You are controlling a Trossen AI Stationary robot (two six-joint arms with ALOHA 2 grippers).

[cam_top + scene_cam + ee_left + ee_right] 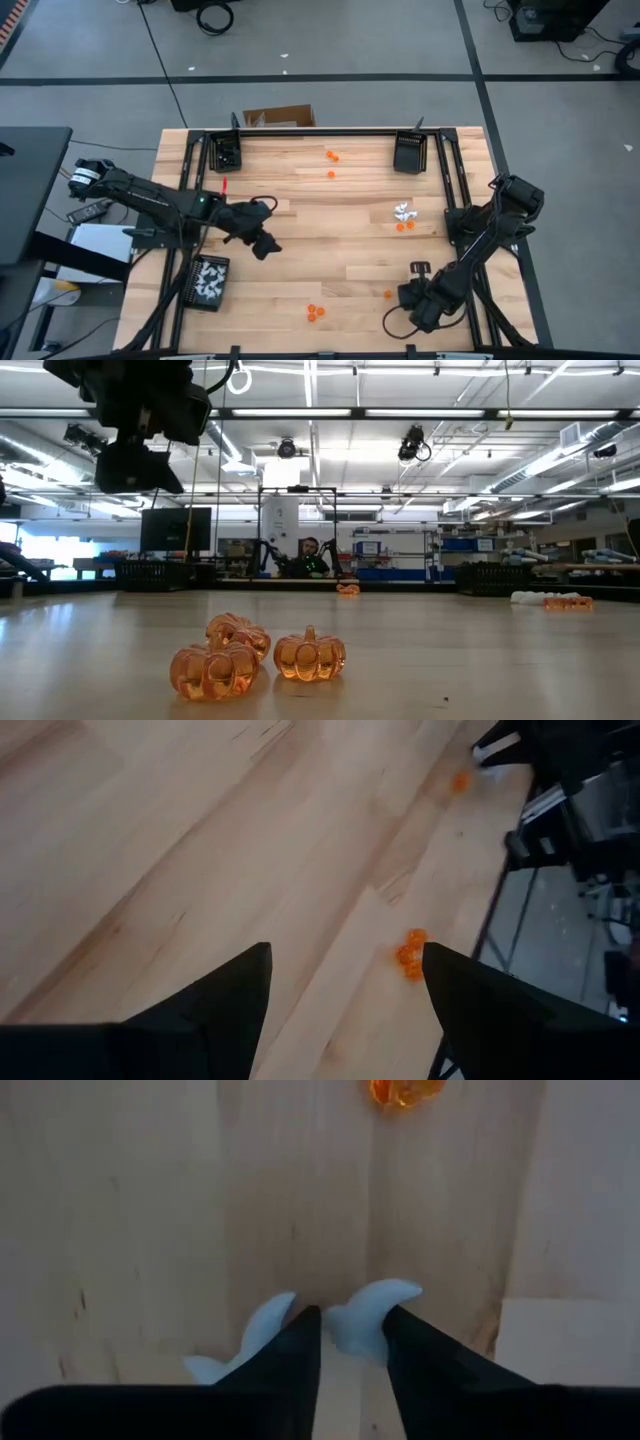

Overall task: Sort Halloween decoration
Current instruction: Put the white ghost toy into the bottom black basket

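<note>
**A:** Where are the claws?

**B:** The left gripper (345, 955) hangs wide open over the table (330, 230), holding nothing. The right gripper (350, 1318) is down at two white trinkets (372, 1315). I can't tell whether it grips one.

**A:** And the rest?

**B:** Three orange pumpkins (255, 655) sit by the near edge. A white heap (403, 211) lies to the right, and more white pieces fill the near-left tray (211, 260).

Left gripper (262, 244) hovered over the table's left-centre, fingers (215, 1005) spread wide. Right gripper (350, 1342) sat low near the front right edge, jaws narrowly parted.
</note>
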